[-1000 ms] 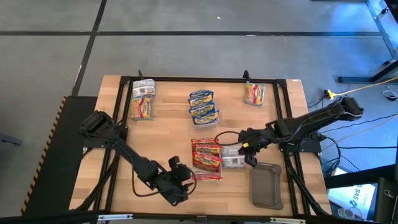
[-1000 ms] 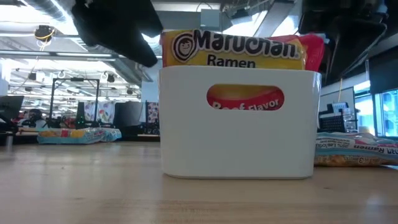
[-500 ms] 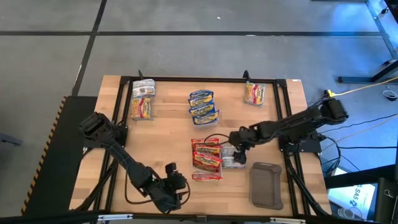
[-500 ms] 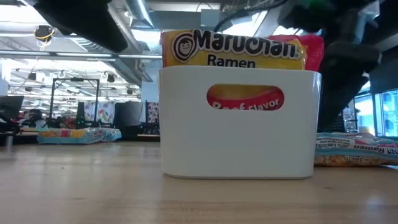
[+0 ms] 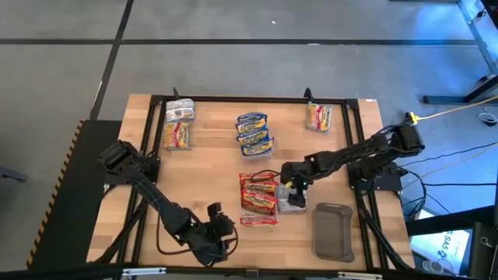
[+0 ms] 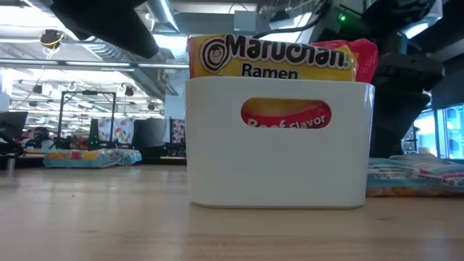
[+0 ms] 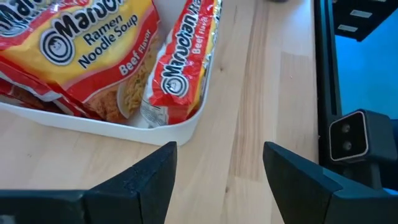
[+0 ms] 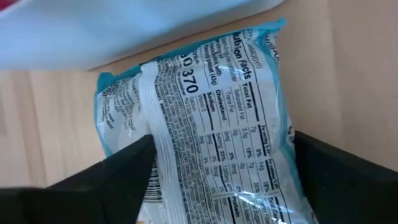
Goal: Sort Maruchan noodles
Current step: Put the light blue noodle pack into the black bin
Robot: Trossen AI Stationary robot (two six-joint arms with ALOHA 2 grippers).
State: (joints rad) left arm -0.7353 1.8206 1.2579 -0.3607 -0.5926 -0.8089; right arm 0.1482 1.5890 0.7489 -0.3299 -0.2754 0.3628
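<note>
A silver-grey, blue-edged Maruchan noodles packet (image 8: 211, 106) lies flat on the table, its printed back up, just right of the white tray (image 5: 259, 224). The tray holds red beef packets (image 7: 93, 56). My right gripper (image 8: 222, 140) is open over the packet, one finger beside each of its long edges. My left gripper (image 7: 217, 174) is open near the table's front edge, close to the tray's near corner (image 7: 186, 127) and holding nothing. Other packets lie in groups at the far side: blue ones (image 5: 254, 132), a group at far left (image 5: 179, 126), and one at far right (image 5: 319, 117). My right gripper comes down from above with its fingers (image 8: 124, 180) astride the packet's long edges (image 8: 146, 143). Whether the fingers touch the packet I cannot tell. The packet rests on the table.
A dark grey tray (image 5: 333, 232) sits at the near right, nearer the front edge than my right gripper. A black frame (image 5: 233, 99) runs along the table's edges. Bare wood lies between the white tray and the far packet groups.
My right gripper has come down over the silver-grey packet. In the low view the packet's top outline has stayed at about the same height. My left gripper has drawn back a little toward the near edge.
</note>
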